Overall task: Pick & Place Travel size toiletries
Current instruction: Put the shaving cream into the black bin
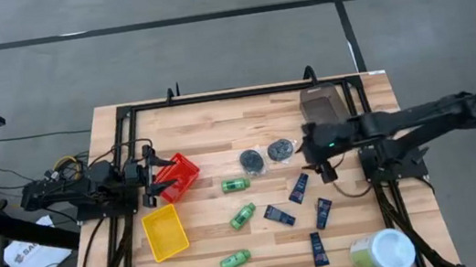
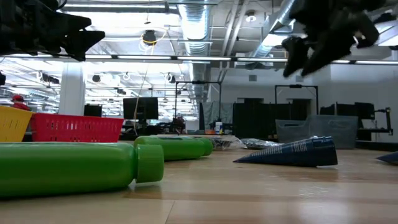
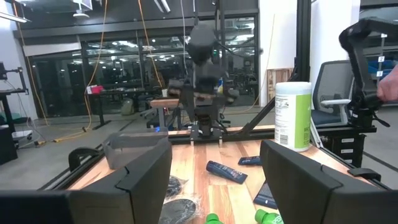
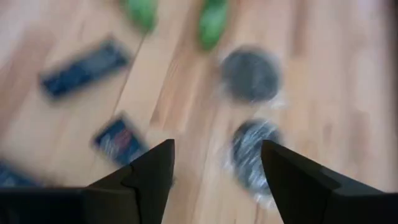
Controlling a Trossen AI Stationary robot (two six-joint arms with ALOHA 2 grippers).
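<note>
R end effector [image 1: 326, 171] spread wide, empty, above the toiletries; L end effector [image 1: 149, 184] also wide, empty, by the red bin [image 1: 178, 175].

Wood-plank tabletop [image 1: 219, 127], butcher-block grain. 2 dark grey round discs [image 1: 252, 159] in crinkly clear wrap lie side by side just L of R end effector. 4 flat dark blue tubes [image 1: 299, 187] scattered below it, wedge-shaped w/ crimped ends. 3 glossy green bottles [image 1: 235, 185] w/ ribbed caps lie on their sides mid-tabletop. Yellow bin [image 1: 165, 232] beside red one, both plastic; red is lattice-walled. Grey-brown bin [image 1: 319, 102] at far edge; pale green-and-white tub [image 1: 383, 252] at near R corner.
</note>
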